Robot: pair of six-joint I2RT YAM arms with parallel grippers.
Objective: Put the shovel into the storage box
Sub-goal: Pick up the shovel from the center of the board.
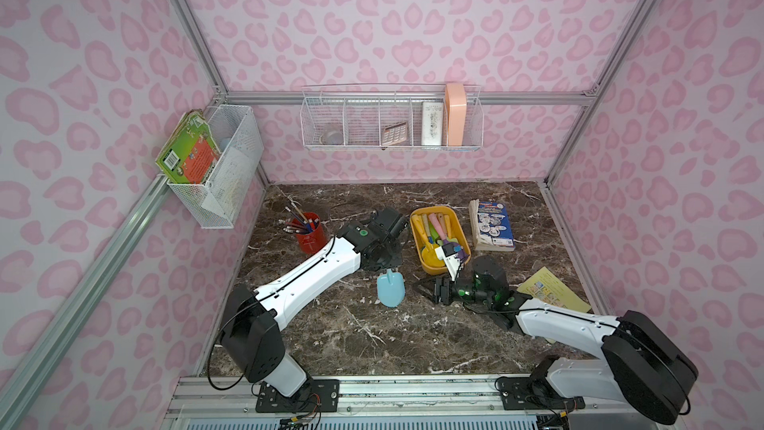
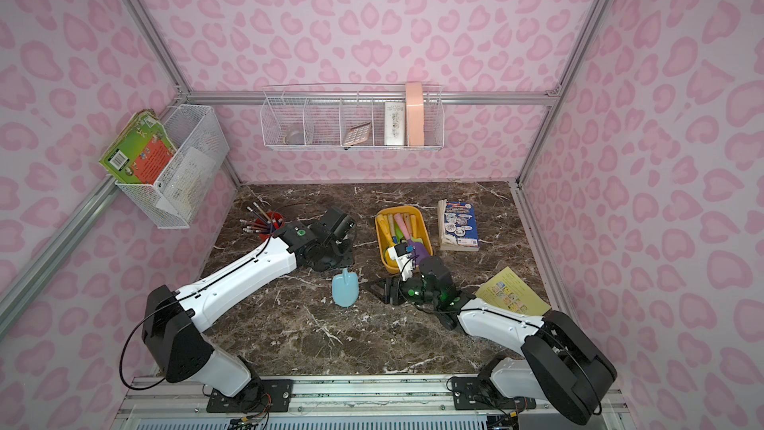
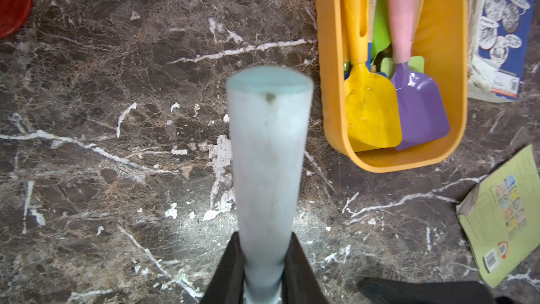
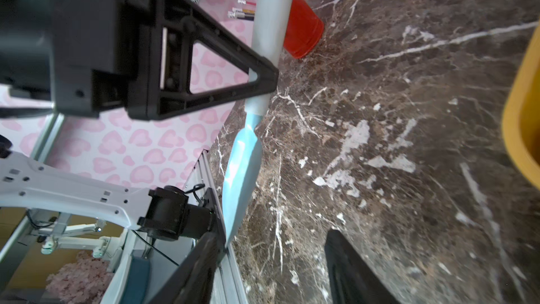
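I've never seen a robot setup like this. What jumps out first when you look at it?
Probably the pale blue shovel in the middle of the dark marble table, its handle pinched by the left arm's fingers. Beside it, on the right arm's side, the yellow storage box already holds several bright toy shovels. Pink heart-spotted walls wrap around everything.

Glossy pale-blue plastic shovel [image 1: 390, 291] with matt handle [image 3: 267, 171], smooth yellow-orange plastic storage box [image 1: 432, 268], polished brown marble-look tabletop [image 1: 351, 337], white metal wire baskets [image 1: 235, 146]
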